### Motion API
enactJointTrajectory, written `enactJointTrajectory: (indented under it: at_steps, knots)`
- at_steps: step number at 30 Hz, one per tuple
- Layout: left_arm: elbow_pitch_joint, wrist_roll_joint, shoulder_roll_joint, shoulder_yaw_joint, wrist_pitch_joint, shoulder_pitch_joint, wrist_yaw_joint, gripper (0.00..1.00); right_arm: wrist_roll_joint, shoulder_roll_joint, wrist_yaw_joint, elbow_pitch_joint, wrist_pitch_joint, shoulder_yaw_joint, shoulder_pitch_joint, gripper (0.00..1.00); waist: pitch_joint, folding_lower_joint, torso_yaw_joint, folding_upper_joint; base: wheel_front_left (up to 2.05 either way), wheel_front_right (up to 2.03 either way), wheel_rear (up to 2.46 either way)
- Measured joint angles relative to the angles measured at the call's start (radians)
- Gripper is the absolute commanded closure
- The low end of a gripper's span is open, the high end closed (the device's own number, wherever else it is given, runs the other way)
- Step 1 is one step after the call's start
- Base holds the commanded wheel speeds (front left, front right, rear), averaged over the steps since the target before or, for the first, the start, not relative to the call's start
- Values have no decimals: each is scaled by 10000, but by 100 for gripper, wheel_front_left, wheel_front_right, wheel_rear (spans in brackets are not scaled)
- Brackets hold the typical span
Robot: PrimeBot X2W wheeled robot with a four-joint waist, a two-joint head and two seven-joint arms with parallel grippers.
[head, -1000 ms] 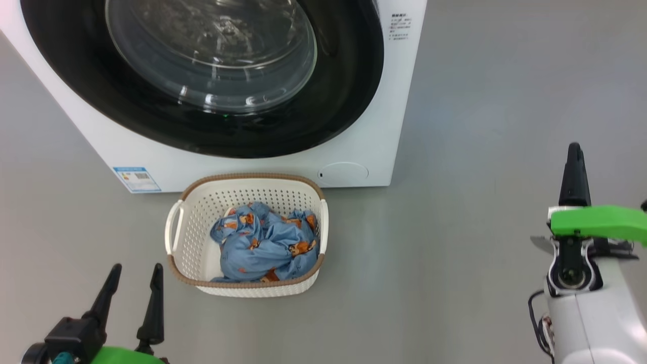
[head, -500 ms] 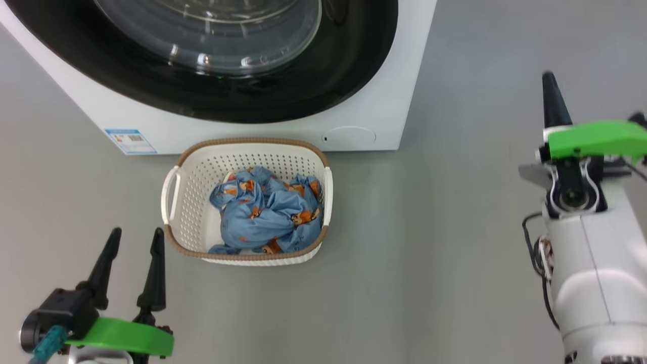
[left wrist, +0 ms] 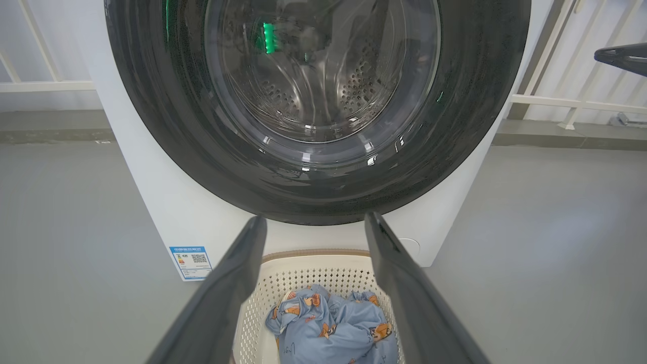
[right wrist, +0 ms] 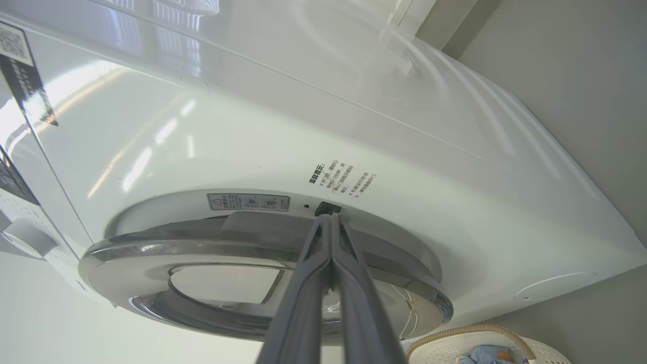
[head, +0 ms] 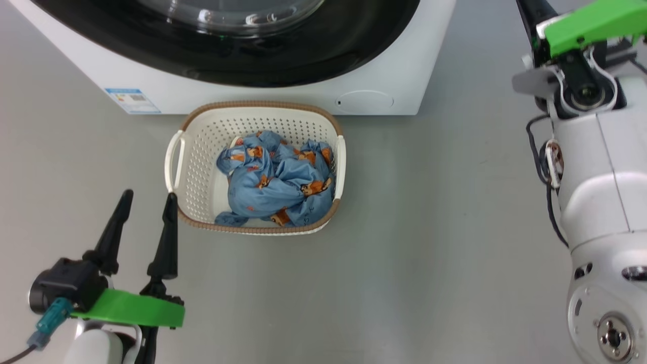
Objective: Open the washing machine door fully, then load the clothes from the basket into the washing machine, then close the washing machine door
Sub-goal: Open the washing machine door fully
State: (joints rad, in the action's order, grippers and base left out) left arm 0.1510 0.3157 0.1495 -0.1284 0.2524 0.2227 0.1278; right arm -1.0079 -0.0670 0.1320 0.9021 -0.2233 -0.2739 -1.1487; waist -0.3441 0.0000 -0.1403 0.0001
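1. The left gripper [head: 149, 197] hangs at the near left, jaws wide apart and empty. A careless sweep to the right could clip the handle of the basket [head: 258, 104] and shove it askew.
2. The right gripper [right wrist: 329, 218] has its fingers pressed together on nothing. Such narrow tips could skid off the glossy rim of the washing machine door [left wrist: 313, 202] and fail to pull it open.
3. The clothes [head: 275, 177] lie bundled in the basket, just right of and beyond the left gripper and apart from it.
4. The door sits slightly ajar on the washing machine [head: 394, 76], directly beyond the basket. The right gripper's tips point at a small dark slot [right wrist: 327, 208] by the door's right edge. Whether they touch it, I cannot tell.
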Motion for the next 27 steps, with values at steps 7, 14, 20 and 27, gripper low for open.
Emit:
enactJointTrajectory:
  at_steps: [7,14,20,27]
  knots:
    - [-63,228,0,-209,0,374,0,0,476,-13,0,1283,-660,-123,-1442,100,-449,0,-205,-1,0,0,0]
    - [-86,401,-4,-385,0,585,0,0,1210,-27,0,2245,-658,-518,-2797,100,-914,0,-365,0,0,0,0]
    - [-119,502,-4,-500,2,799,0,0,1745,-73,0,2974,-539,-688,-3556,100,-1304,0,-504,0,0,0,0]
    - [-186,608,-23,-811,2,1218,0,0,2173,-117,0,3570,-188,-959,-4319,100,-1779,0,-676,0,0,0,0]
